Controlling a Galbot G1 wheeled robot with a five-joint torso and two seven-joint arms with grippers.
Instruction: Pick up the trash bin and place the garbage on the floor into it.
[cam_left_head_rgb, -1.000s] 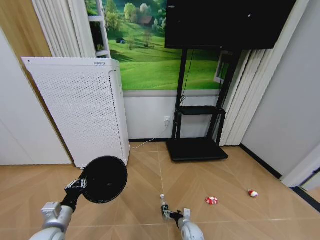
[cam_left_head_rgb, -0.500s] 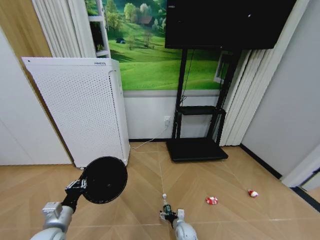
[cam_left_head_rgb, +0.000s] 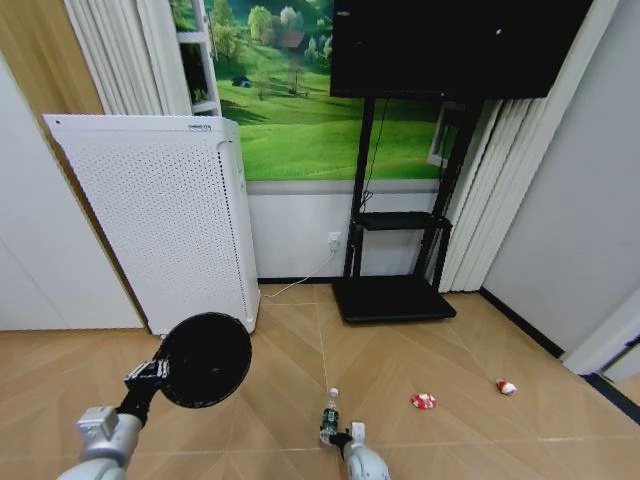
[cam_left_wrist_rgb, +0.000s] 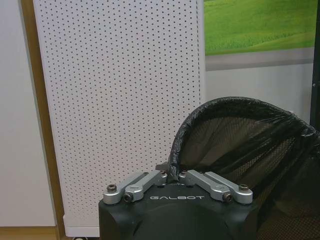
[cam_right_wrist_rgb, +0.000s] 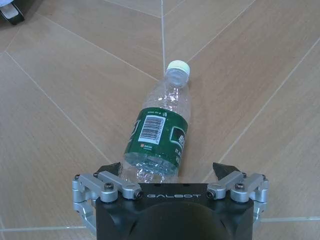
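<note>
My left gripper is shut on the rim of the black trash bin, holding it off the floor with its mouth turned toward me. The left wrist view shows the fingers pinching the liner-covered rim of the trash bin. The garbage lies on the wooden floor. A clear bottle with a green label lies just ahead of my right gripper. Its base sits between the open fingertips of that gripper, nearer one side. Two red-and-white scraps lie farther right.
A tall white perforated appliance stands behind the bin against the left wall. A black TV stand with a screen above sits at the back centre. Grey walls close in on the right.
My right arm has drawn back toward the lower edge and shifted slightly left; the bottle's cap now sits a little farther right. The held bin has shifted slightly left.
</note>
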